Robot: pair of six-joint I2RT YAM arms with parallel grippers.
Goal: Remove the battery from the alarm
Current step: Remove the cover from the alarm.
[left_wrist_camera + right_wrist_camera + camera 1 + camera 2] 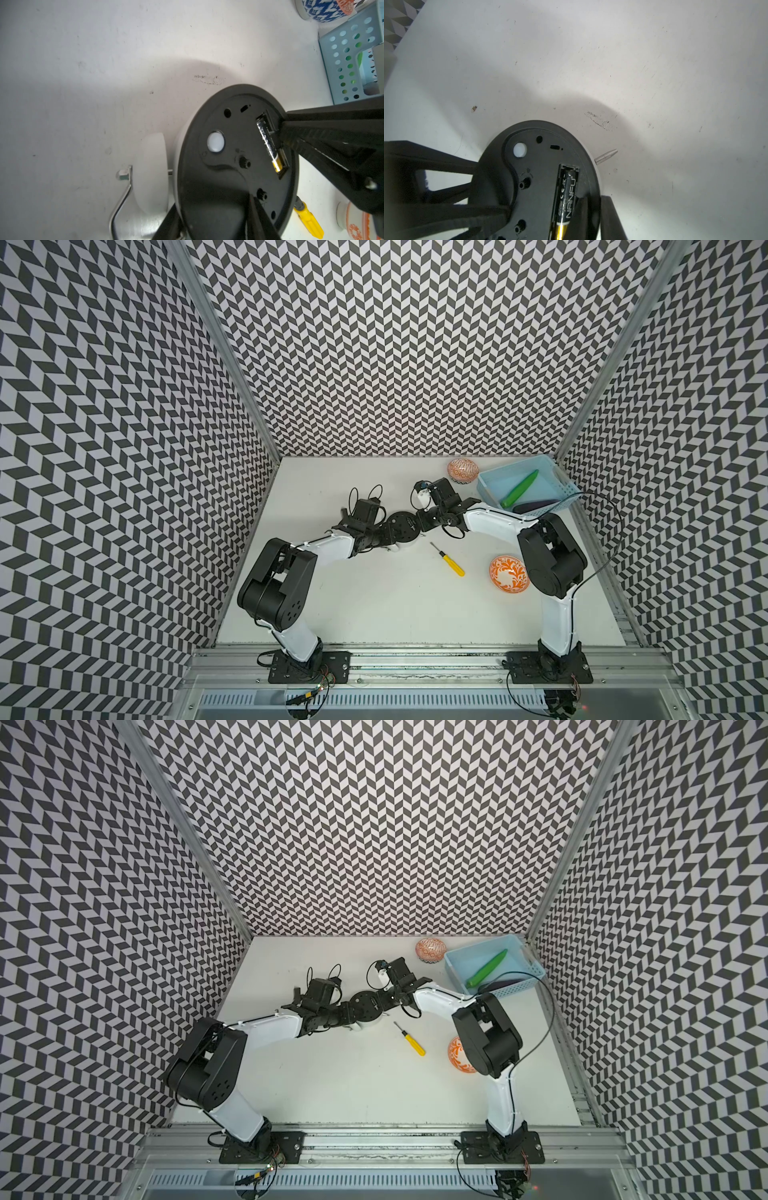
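**Alarm (402,527) at mid-table, black back uppermost.** The back is a matt black disc pierced by round holes, with a domed white button (215,142). A smooth white bell (151,176) and a bent metal wire handle (122,197) project from one edge, and a tapered metal foot (606,156) from another.

The battery (566,207), a glossy dark cylinder with a gold end, lies in its open rectangular slot in the back.

- **Left gripper (388,533):** clamped on the alarm's edge, with one black finger (260,220) across the back and its partner under the white body.
- **Right gripper (595,204):** jaws a narrow gap apart. One tip sits in the slot against the battery's side and the other outside the rim. Whether they pinch anything cannot be told.

Also on the scuffed white table (374,605) are a yellow-handled screwdriver (451,562) and an orange patterned bowl (508,574) beside the right arm. A second bowl (462,470) stands near a perforated pale-blue basket (515,466).
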